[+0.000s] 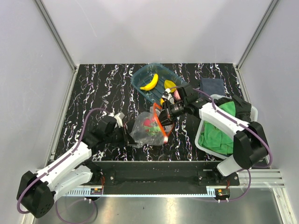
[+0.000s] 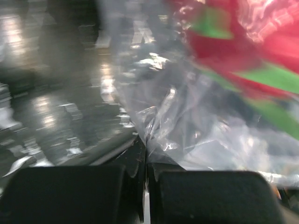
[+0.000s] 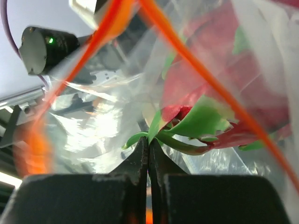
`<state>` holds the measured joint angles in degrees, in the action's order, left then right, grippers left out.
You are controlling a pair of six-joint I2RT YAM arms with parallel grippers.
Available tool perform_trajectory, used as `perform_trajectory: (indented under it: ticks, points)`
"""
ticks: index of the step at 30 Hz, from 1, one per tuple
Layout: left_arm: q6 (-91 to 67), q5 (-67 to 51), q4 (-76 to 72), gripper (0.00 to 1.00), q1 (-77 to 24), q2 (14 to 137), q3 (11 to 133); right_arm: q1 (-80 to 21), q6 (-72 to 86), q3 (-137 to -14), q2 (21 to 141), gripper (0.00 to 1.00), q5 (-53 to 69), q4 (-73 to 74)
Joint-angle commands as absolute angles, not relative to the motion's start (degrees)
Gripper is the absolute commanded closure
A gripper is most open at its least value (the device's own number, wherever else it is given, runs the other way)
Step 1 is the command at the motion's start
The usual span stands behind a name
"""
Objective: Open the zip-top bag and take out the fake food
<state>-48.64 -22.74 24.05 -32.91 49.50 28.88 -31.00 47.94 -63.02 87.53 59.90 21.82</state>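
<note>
The clear zip-top bag (image 1: 145, 129) is held up over the table's middle, its red-orange zip strip (image 1: 159, 122) spread in an open loop. My left gripper (image 1: 126, 136) is shut on the bag's left edge; the left wrist view shows plastic (image 2: 187, 135) pinched at its tips (image 2: 147, 149). My right gripper (image 1: 164, 113) reaches through the mouth. In the right wrist view (image 3: 149, 142) it is shut on a green leaf of the red-pink fruit (image 3: 196, 88), with the zip strip (image 3: 196, 74) round it. A yellow banana (image 1: 149, 83), a yellow piece (image 1: 170, 85) and a pinkish ball (image 1: 176, 94) lie in the teal tray (image 1: 140, 77).
A white basket (image 1: 252, 112) holding a green cloth (image 1: 219, 133) stands at the right, beside the right arm. A dark blue cloth (image 1: 212, 85) lies behind it. The teal tray is just behind the bag. Grey walls close in the table.
</note>
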Motion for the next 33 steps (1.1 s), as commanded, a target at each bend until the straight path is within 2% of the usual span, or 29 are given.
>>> perform_trajectory:
  ticks: [1, 9, 13, 16, 19, 22, 26, 28, 33]
  points:
    - [-49.83, -6.87, 31.11, 1.0, -30.5, 48.34, 26.29, -30.06, 38.86, -66.35, 83.32, 1.0, 60.74, 29.25]
    - [-49.49, -4.13, 26.37, 1.0, -24.97, 55.8, 23.2, -30.06, 30.01, -70.29, 82.35, 1.0, 58.55, 41.9]
    - [-47.29, -3.51, 26.19, 1.0, -22.33, 58.18, 23.38, -30.06, 17.16, -79.35, 84.72, 1.0, 42.77, 61.3]
    - [-46.41, -2.64, 27.33, 1.0, -20.4, 57.4, 24.17, -30.15, 11.79, -83.4, 85.87, 1.0, 37.63, 67.3]
    - [-45.79, -1.41, 29.35, 1.0, -18.46, 56.34, 26.27, -30.41, 9.14, -83.76, 86.49, 1.0, 45.14, 68.65]
    - [-45.27, -1.32, 29.97, 1.0, -17.4, 55.99, 29.25, -33.65, 10.11, -81.39, 85.52, 1.0, 47.72, 67.41]
    - [-45.0, -0.18, 32.6, 1.0, -17.23, 56.78, 33.04, -35.07, 10.98, -81.3, 85.61, 1.0, 42.55, 68.11]
    - [-45.17, 1.3, 33.92, 1.0, -17.05, 56.69, 34.1, -34.98, 12.47, -82.35, 85.17, 1.0, 36.15, 67.94]
    - [-47.72, 6.58, 41.74, 1.0, -16.96, 54.32, 36.03, -32.17, 17.49, -91.39, 87.36, 1.0, 29.28, 66.1]
